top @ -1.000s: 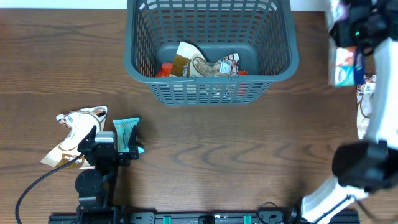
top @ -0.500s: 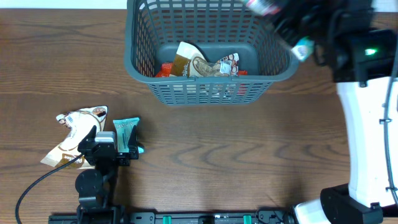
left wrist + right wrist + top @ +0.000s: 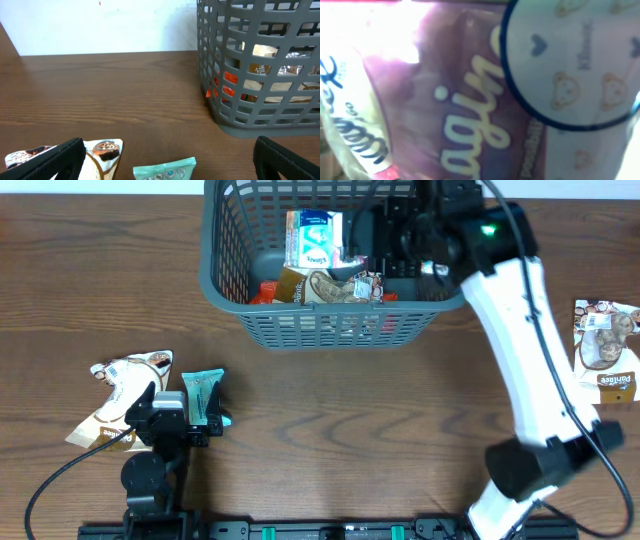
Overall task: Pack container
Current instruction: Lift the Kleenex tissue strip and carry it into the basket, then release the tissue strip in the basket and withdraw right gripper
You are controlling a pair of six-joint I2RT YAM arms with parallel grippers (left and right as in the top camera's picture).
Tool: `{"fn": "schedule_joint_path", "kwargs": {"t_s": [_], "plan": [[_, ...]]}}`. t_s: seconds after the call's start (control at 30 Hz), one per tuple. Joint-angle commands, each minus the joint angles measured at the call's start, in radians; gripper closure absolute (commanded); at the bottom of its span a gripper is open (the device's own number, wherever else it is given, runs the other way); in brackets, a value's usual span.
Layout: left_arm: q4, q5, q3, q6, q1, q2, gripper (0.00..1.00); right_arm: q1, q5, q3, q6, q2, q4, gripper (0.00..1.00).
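Observation:
The dark grey-green slotted container (image 3: pixel 330 330) stands at the back middle of the table and holds several snack packets. My right gripper (image 3: pixel 365 240) is held over it, shut on a white and blue packet (image 3: pixel 313 238) held above the other packets. That packet (image 3: pixel 560 75) fills the right wrist view, so the fingers are hidden there. My left gripper (image 3: pixel 182 408) rests open at the front left, with a teal packet (image 3: pixel 203 395) on the table below its fingers. The left wrist view shows the teal packet (image 3: pixel 165 169) and the container (image 3: pixel 260 65) ahead to the right.
A white and brown snack packet (image 3: pixel 120 380) lies left of the teal one; it also shows in the left wrist view (image 3: pixel 102 155). Another snack packet (image 3: pixel 606 350) lies at the table's right edge. A white wall stands behind the table.
My right arm swung left from the table's right edge, carrying the white and blue packet over the rim and above the container. The left arm has not moved.

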State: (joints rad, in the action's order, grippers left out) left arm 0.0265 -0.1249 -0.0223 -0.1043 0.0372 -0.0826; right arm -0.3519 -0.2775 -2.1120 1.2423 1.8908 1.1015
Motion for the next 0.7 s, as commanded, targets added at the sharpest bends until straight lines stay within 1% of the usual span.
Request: {"fn": "schedule_joint_path", "kwargs": {"t_s": [0.0, 0.13, 0.2, 0.3, 0.33, 0.47, 0.53, 0.57, 0.63, 0.67], "plan": [[0.033, -0.024, 0.016, 0.010, -0.004, 0.000, 0.01, 0.025, -0.022, -0.011, 0.039, 0.063, -0.037, 0.99], [0.033, -0.024, 0.016, 0.010, -0.004, 0.000, 0.01, 0.042, -0.040, -0.011, 0.036, 0.156, -0.065, 0.99], [0.033, -0.024, 0.016, 0.013, -0.004, 0.000, 0.01, 0.051, -0.067, -0.011, -0.003, 0.200, -0.063, 0.99], [0.033, -0.024, 0.016, 0.013, -0.004, 0.000, 0.01, 0.066, -0.106, -0.011, -0.059, 0.264, -0.032, 0.97], [0.033, -0.024, 0.016, 0.013, -0.004, 0.000, 0.01, 0.070, -0.119, -0.011, -0.060, 0.283, -0.013, 0.94], [0.033, -0.024, 0.016, 0.013, -0.004, 0.000, 0.01, 0.076, -0.116, -0.010, -0.060, 0.321, 0.046, 0.93], [0.033, -0.025, 0.016, 0.013, -0.004, 0.000, 0.01, 0.079, -0.116, -0.010, -0.060, 0.321, 0.050, 0.91], [0.033, -0.025, 0.016, 0.013, -0.004, 0.000, 0.01, 0.080, -0.116, -0.011, -0.060, 0.318, 0.047, 0.86], [0.033, -0.025, 0.016, 0.013, -0.004, 0.000, 0.02, 0.082, -0.115, -0.011, -0.085, 0.313, 0.042, 0.44], [0.033, -0.025, 0.016, 0.013, -0.004, 0.000, 0.01, 0.083, -0.115, -0.014, -0.107, 0.309, 0.041, 0.41]]}}
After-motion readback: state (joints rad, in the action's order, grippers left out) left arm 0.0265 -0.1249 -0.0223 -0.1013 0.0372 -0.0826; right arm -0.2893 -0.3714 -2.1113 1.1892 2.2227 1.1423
